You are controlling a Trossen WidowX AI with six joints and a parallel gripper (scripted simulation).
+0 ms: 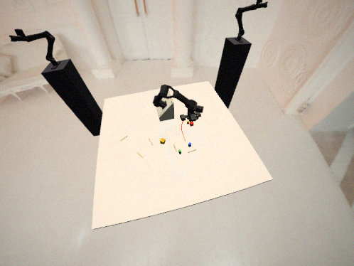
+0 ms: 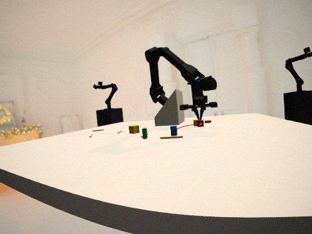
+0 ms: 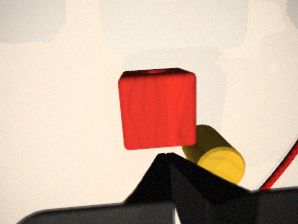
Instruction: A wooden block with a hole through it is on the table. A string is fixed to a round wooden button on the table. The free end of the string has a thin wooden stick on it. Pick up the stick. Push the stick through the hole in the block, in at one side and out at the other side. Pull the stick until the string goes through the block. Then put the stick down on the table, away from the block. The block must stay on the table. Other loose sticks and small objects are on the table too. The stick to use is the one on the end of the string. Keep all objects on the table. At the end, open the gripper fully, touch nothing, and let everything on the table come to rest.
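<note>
Tool fully closed on nothing, tips just above red block, yellow cylinder touching block, red string trailing across bench.

Red block with hole in its side, just above closed gripper; yellow cylinder touching its lower right corner; red string at right edge.
</note>
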